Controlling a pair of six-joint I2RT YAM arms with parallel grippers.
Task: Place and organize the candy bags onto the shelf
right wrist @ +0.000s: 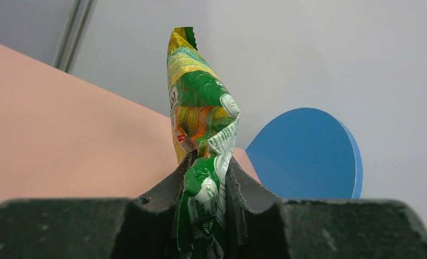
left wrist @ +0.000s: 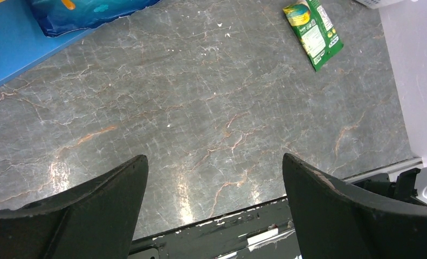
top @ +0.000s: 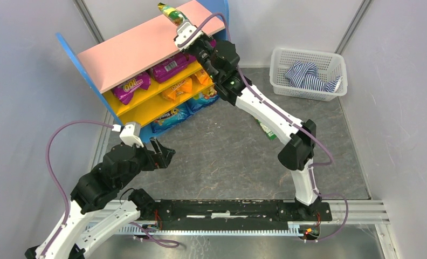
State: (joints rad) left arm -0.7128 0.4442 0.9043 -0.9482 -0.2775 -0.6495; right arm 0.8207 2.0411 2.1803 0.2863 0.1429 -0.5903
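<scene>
The right claw (right wrist: 207, 167) is clenched on the crumpled lower end of a green bag (right wrist: 198, 91) and holds it upright over the shelf (top: 84, 75), which stands at 11 o'clock in the top view. The bag hangs above the far end of the pink top board (top: 130, 54); whether it touches the board I cannot tell. The step in hand looks like setting this bag down. To do it well, the claw should lower until the packet bears on the board, tip it flat instead of leaving it on edge, and let go well inside the rim, since a glossy film packet slides easily on a smooth painted board. The grip bunches the foil, so a slow release should keep it from springing sideways. The left claw (left wrist: 214, 159) is released, jaws wide, hovering low at 8 o'clock over the grey, marble-veined worktop (top: 227, 156) with nothing between its fingers. A second green bag (left wrist: 312, 32) lies flat on the worktop near the centre, partly under the right arm. Inside the shelf, on yellow boards between blue rounded side panels, sit purple bags (top: 130, 87) above, orange bags (top: 178, 89) in the middle, and shiny blue bags (top: 171, 118) at the bottom, all plump and crinkly. At 2 o'clock a white mesh basket (top: 308, 54) holds a striped cloth (top: 308, 75).
</scene>
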